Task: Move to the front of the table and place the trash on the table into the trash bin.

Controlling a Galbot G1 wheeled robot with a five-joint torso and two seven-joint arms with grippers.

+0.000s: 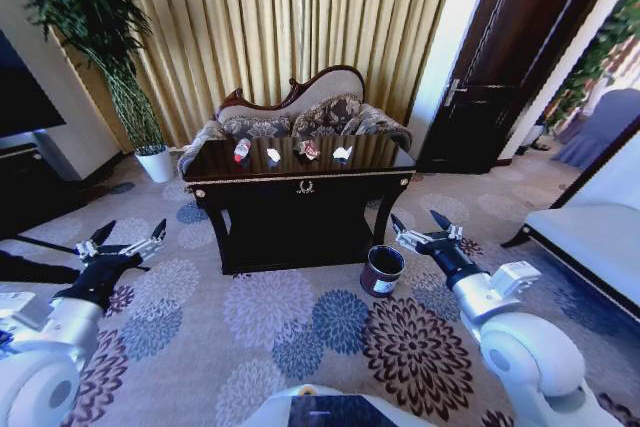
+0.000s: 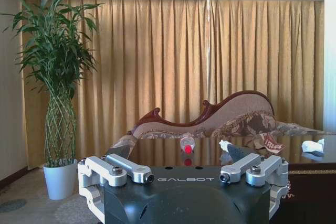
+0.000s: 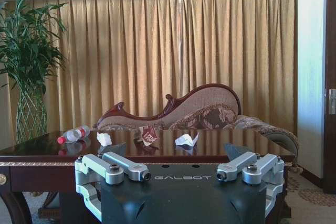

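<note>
The dark glossy table (image 1: 300, 185) stands ahead of me across the carpet. On its top lies the trash in a row: a clear bottle (image 1: 241, 151) with a red label, a crumpled white paper (image 1: 273, 155), a red-and-white wrapper (image 1: 309, 149) and another white paper (image 1: 342, 153). The small dark trash bin (image 1: 382, 270) sits on the floor by the table's front right leg. My left gripper (image 1: 122, 237) is held open above table height, left of the table. Just right of the bin, my right gripper (image 1: 425, 224) is also open. The right wrist view shows the bottle (image 3: 73, 134) and wrapper (image 3: 149, 135).
A carved sofa (image 1: 300, 112) stands right behind the table before gold curtains. A tall plant in a white pot (image 1: 153, 162) is at the back left, a dark door (image 1: 500, 97) at the back right. White furniture (image 1: 590, 237) borders the right, a dark cabinet (image 1: 25, 182) the left.
</note>
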